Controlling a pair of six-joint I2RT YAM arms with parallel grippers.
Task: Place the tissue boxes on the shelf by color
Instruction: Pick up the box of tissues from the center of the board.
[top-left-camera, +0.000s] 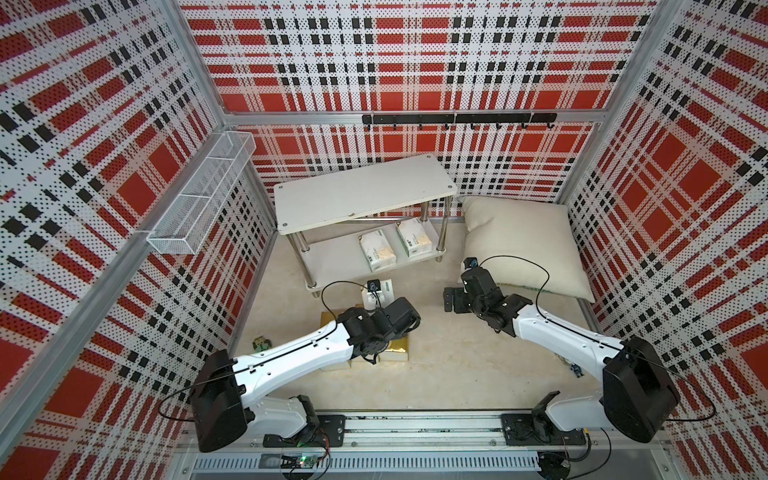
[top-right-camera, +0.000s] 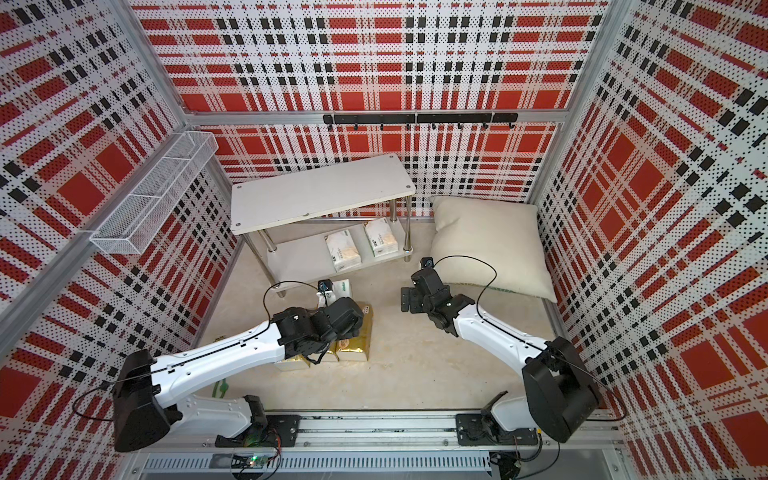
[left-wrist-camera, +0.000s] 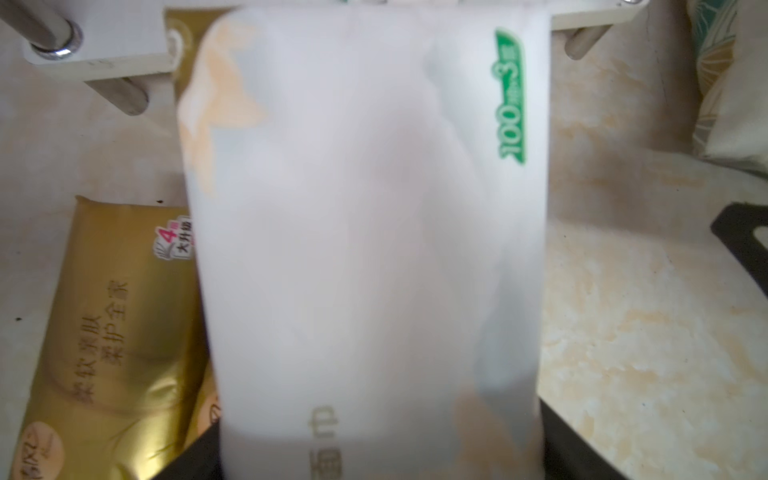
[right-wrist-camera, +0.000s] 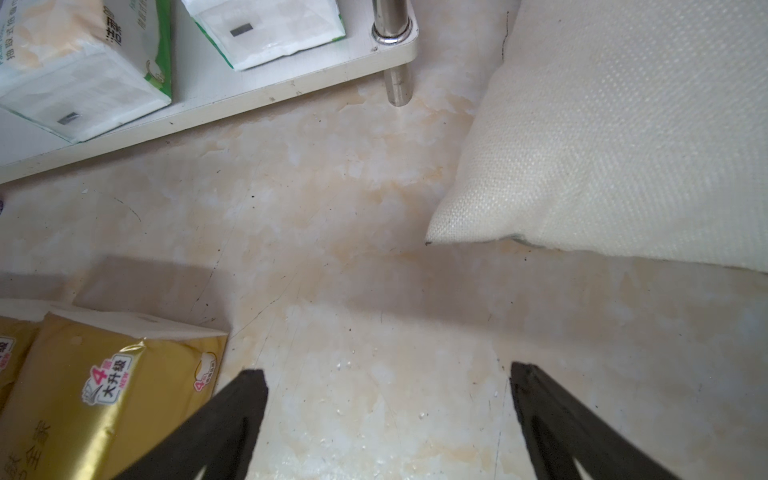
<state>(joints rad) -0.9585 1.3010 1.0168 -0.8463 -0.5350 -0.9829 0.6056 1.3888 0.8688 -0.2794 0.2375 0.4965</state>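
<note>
**Third white tissue pack held just short of the shelf**

The left gripper (left-wrist-camera: 382, 465) has its jaws pinching a white tissue pack (left-wrist-camera: 365, 232) with a peach print and a green label; the pack fills the left wrist view and points toward the front edge of the shelf (top-left-camera: 332, 266). In both top views only the pack's end shows, past the left wrist, close to the shelf's front edge and not on either board.

Two more white tissue packs (top-left-camera: 377, 251) (top-left-camera: 413, 237) lie side by side on the right half of the lower board. The upper board (top-right-camera: 316, 195) carries nothing.

The gold tissue packs (top-right-camera: 353, 340) lie together on the floor under the left arm, partly hidden by it, well short of the shelf. In the right wrist view, one gold pack (right-wrist-camera: 95, 395) sits beside the lower-left jaw, and whether they touch cannot be told.

The right gripper (right-wrist-camera: 388, 374) hangs over bare floor between the gold packs and the cream pillow (top-left-camera: 523, 245), its jaws spread wide and holding nothing. The pillow leans in the corner just right of the shelf.
</note>
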